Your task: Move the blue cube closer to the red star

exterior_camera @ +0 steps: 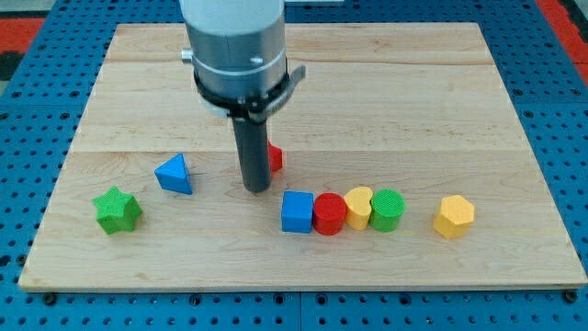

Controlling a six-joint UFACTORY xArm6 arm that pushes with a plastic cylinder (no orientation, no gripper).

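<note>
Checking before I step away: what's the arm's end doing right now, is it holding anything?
My tip: a bare rod, holding nothing, up-left of the blue cube, not touching it.

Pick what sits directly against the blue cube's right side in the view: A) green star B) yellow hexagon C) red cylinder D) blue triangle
C: the red cylinder touches the right side of the blue cube, first in a row that runs on through a yellow block and a green cylinder. My tip is up and to the view's left of the cube, apart from it.
</note>
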